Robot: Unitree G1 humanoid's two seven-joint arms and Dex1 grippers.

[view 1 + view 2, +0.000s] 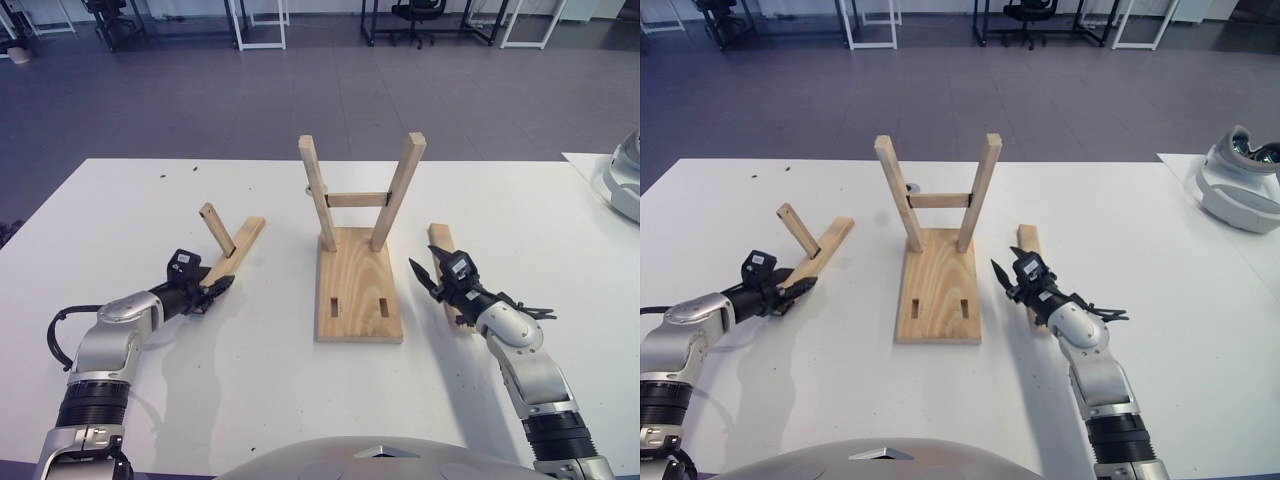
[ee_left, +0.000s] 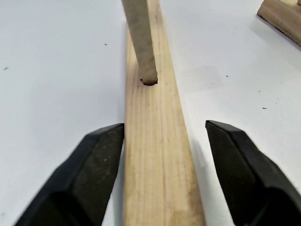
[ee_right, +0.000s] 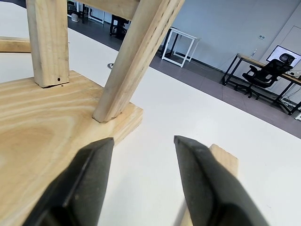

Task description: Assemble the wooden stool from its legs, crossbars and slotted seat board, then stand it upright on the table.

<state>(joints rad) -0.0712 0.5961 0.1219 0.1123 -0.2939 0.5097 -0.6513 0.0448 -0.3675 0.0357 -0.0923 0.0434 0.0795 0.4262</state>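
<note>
The slotted seat board point(image 1: 360, 290) lies flat mid-table. Two legs point(image 1: 318, 195) stand in its far end, joined by a crossbar point(image 1: 356, 199). Its two near slots point(image 1: 335, 306) hold nothing. To the left, a loose leg point(image 1: 240, 247) lies flat with a crossbar point(image 1: 215, 227) sticking up out of it. My left gripper point(image 1: 215, 290) is open at this leg's near end, one finger point(image 2: 89, 179) on each side. On the right, another leg point(image 1: 438, 238) lies flat. My right gripper point(image 1: 425, 275) hovers open just above its near half, holding nothing, beside the board's edge point(image 3: 37, 141).
The white table point(image 1: 150, 200) stretches wide around the parts. A white headset point(image 1: 1240, 185) rests on a neighbouring table at the far right. Beyond the far edge lies grey floor with desks and chairs.
</note>
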